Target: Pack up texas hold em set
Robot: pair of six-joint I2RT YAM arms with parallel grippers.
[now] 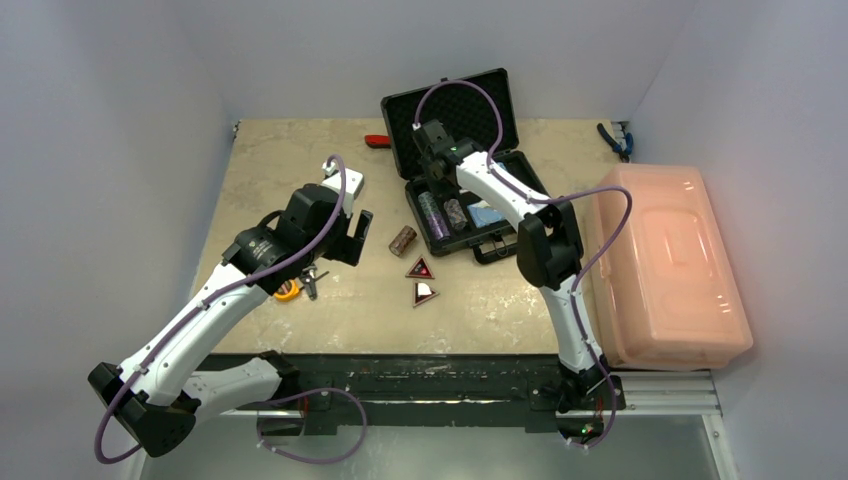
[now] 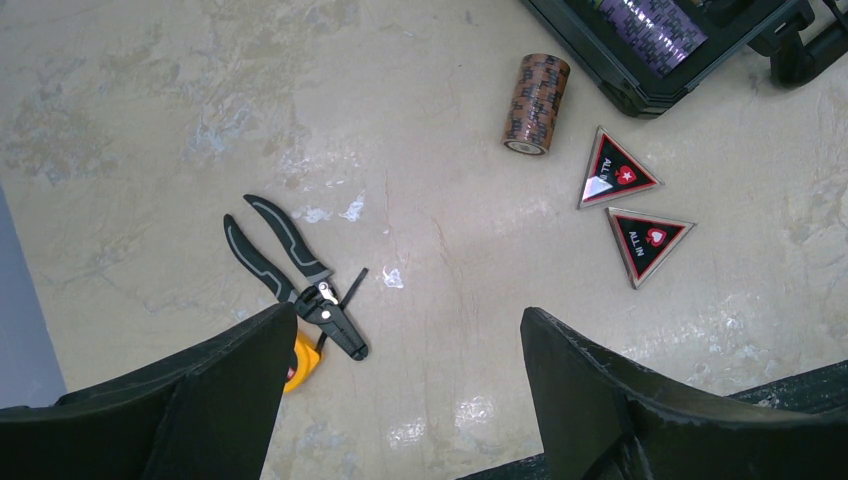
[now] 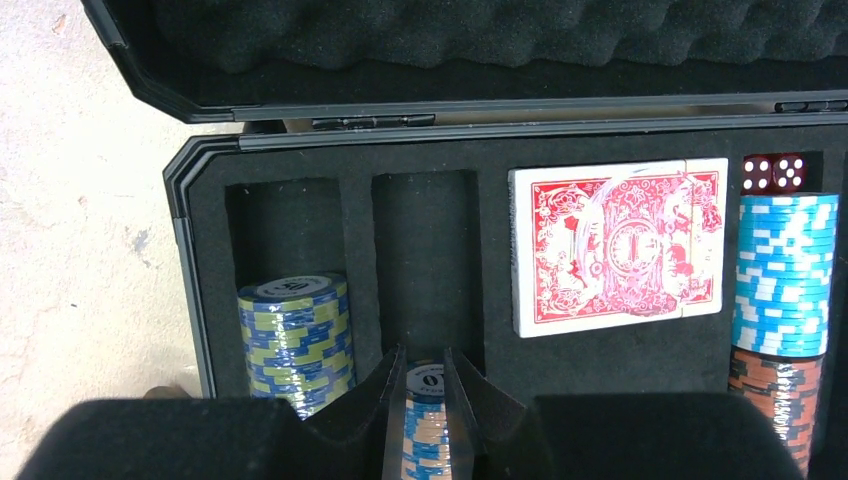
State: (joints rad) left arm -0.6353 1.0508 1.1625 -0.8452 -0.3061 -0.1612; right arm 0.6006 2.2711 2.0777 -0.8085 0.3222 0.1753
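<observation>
The black briefcase (image 1: 497, 243) lies open at the table's back, its foam lid (image 1: 455, 105) raised. My right gripper (image 3: 425, 385) reaches into it, closing on a blue-and-tan chip stack (image 3: 425, 425) in the second foam slot. A green-and-blue stack (image 3: 295, 335) partly fills the slot to its left. A red card deck (image 3: 620, 245), a light-blue stack (image 3: 785, 270) and red dice (image 3: 773, 172) lie to its right. A brown chip stack (image 2: 535, 103) and two triangular markers (image 2: 617, 180) (image 2: 648, 242) lie on the table. My left gripper (image 2: 405, 370) is open and empty above the table.
A large pink bin (image 1: 665, 265) stands on the right. Black pliers (image 2: 290, 265) and a yellow tape measure (image 2: 303, 362) lie by my left gripper's left finger. A red-handled tool (image 1: 378, 141) and blue pliers (image 1: 614, 140) lie at the table's back edge.
</observation>
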